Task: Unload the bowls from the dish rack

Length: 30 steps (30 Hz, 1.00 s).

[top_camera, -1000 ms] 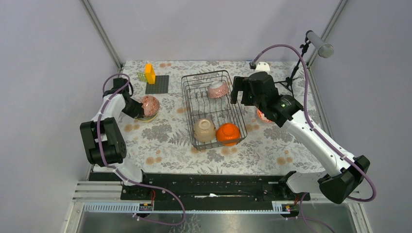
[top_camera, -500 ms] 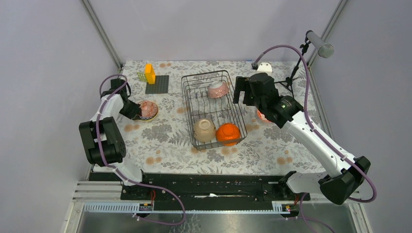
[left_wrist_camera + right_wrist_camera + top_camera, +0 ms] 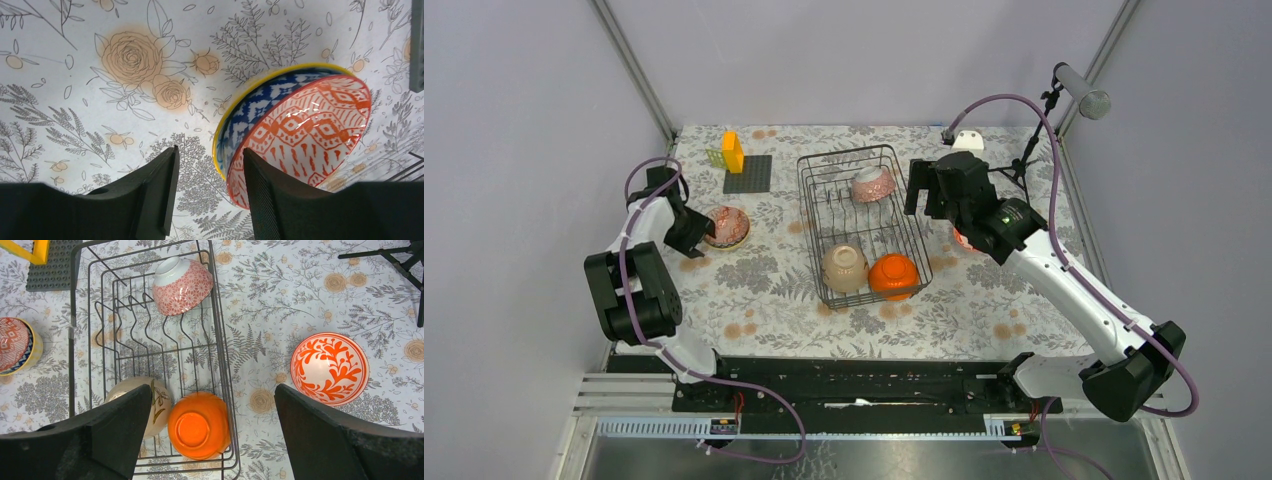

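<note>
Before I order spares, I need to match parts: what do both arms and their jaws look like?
The left arm and right arm match: white links between chunky black joint housings, a purple cable looping along each. The jaws are matte black wedge-shaped plates; the left pair's inner faces are finely ribbed. No markings readable.

Left arm and right arm are the same build, with white link shells, chunky black joint housings and a big black block at each shoulder. Each carries a looping purple cable that runs back down to the black base rail. Left hand and right hand have matte black wedge-shaped fingers, and the left ones are finely ridged on their inner faces.
</note>
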### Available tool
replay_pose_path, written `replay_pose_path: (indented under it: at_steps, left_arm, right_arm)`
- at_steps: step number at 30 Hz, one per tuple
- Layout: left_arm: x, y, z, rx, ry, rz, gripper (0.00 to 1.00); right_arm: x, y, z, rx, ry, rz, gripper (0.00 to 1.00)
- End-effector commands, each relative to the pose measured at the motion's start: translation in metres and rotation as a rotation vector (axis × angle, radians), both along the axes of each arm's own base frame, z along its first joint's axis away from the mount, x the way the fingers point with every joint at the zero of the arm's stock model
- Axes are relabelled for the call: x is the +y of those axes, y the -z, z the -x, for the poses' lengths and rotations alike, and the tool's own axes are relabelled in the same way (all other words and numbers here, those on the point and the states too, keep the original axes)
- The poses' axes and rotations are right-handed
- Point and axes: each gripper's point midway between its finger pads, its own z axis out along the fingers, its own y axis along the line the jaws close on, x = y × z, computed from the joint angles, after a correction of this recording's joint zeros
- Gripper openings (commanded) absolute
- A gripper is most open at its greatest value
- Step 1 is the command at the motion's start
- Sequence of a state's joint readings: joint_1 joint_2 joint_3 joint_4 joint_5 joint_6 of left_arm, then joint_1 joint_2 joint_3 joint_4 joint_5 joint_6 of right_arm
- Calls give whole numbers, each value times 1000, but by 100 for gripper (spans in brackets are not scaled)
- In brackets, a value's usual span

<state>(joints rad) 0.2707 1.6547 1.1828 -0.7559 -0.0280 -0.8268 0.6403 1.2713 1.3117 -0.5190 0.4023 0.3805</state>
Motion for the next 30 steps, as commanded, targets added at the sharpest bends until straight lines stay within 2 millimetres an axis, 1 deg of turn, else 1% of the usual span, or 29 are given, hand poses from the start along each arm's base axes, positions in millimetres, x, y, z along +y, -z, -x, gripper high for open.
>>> replay_pose_path:
  at_steps: [1,6,11,16,17,23,25,28,30]
  left_arm:
    - [5,-19,3,-55,-1,-33,54]
    - [4,-26,7,-76,-5,-38,49]
    - [1,-23,6,-79,14,-21,46]
    - [1,-18,6,-67,6,-19,20]
    - [3,-17,7,-65,0,-23,17]
    - [6,-15,5,-55,-1,-31,16]
    - [5,-16,4,-58,-1,-28,18]
    - [4,-21,6,-65,-4,-23,27]
    - [1,-26,6,-78,-3,-12,36]
  right_arm:
    - [-6,-14,-2,-50,27,-17,100]
    - [-5,-13,-1,-46,23,-21,100]
    - [-3,-13,-1,-44,14,-24,100]
    - [-4,-14,0,-47,12,-21,100]
    - [-4,-14,0,-48,13,-20,100]
    - [-5,-12,0,-45,16,-14,100]
    - [-5,-12,-1,-45,15,-13,100]
    - [-3,-10,-1,-41,3,-10,100]
    - [3,-7,-1,-39,-36,-7,100]
